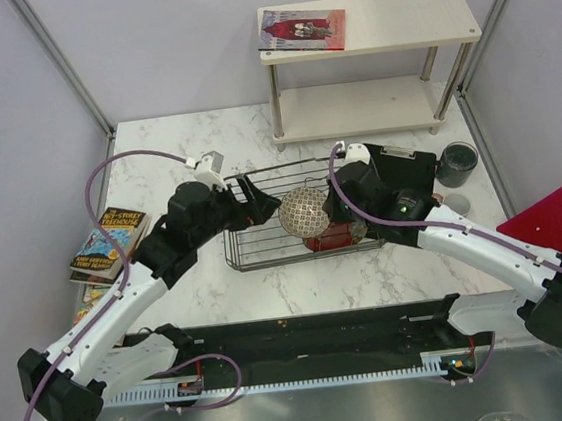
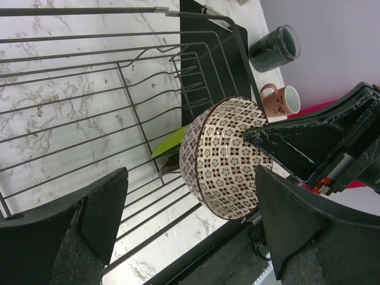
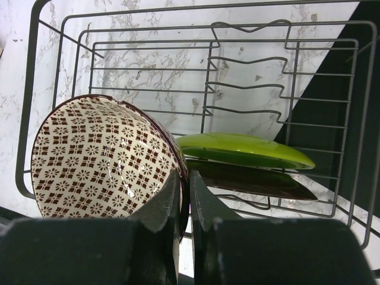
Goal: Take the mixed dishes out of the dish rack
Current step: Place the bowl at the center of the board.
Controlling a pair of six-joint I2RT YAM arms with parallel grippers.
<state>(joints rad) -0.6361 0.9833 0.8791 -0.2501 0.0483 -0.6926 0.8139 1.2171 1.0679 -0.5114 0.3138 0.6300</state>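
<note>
Marble table [image 1: 199, 289]: white, grey-veined, bearing everything below.

At the far edge, a cream two-tier shelf [image 1: 412, 26], with a book [image 1: 302, 29] lying flat on the top board.

Mid-table, the dish rack [image 1: 263, 234]: dark wire, long side running left to right, upright dividers bare through the left half.

Beneath and behind the rack's right end, a flat black board [image 1: 407, 162].

Near the table's left edge, a loose stack of books [image 1: 112, 243].

Inside the rack's right half, standing on edge, the lime-green plate [image 3: 246, 149]. Just beside it, touching or close to touching, the red dish [image 3: 249, 181].

Beside those two and within the rack's outline, the patterned bowl [image 3: 101, 157]: cream with a dark red print, tipped up on edge, opening turned toward the right wrist camera. Resting on the wires or lifted clear of them: cannot tell.

Right gripper [image 3: 185, 196]: pinched tight on the bowl's rim, one finger inside and one outside.

Left gripper [image 2: 190, 202]: spread wide, gripping nothing, poised at the rack's left end, pointing along the rack toward the bowl and apart from it.

Outside the rack, on the table's right side, the dark cup [image 2: 274, 48] just beside the black board. Near it, smallest of all, the small pink cup [image 2: 282, 101], handle showing.
</note>
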